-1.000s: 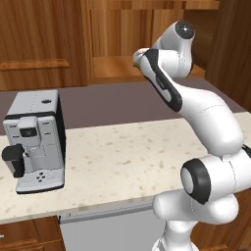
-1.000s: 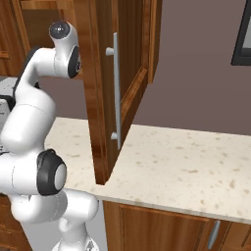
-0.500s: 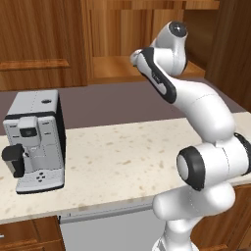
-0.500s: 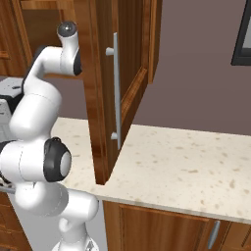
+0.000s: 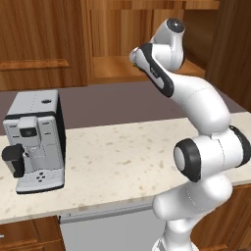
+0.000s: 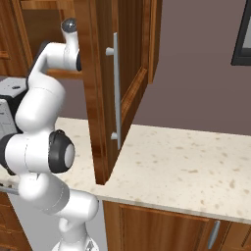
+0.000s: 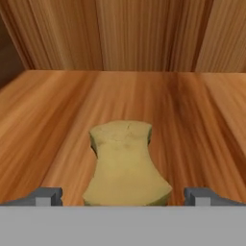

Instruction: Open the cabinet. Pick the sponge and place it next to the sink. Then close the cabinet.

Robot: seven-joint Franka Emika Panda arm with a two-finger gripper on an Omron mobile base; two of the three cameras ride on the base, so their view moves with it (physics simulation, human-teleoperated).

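Note:
The cabinet stands open. Its door (image 6: 130,73), with a long silver handle (image 6: 116,90), is swung out toward the right base camera. The lighter wood inside (image 5: 115,66) shows in the left base view, and my arm (image 5: 157,68) reaches up into that opening. The yellowish-olive sponge (image 7: 126,166) lies flat on the cabinet's wooden shelf (image 7: 53,110). My gripper (image 7: 125,196) is open just in front of it. One fingertip (image 7: 48,194) stands to each side of the sponge's near end, and neither touches it. The sink is out of view.
A grey coffee machine (image 5: 34,139) stands at the left of the speckled counter (image 5: 122,157). The open door hangs over the counter's edge (image 6: 186,166). A dark framed panel (image 6: 243,34) is on the wall at the far right. Lower cabinets (image 6: 157,225) run beneath.
The arm has twisted at its lower joints and leaned a little further up into the cabinet opening. The door has not moved.

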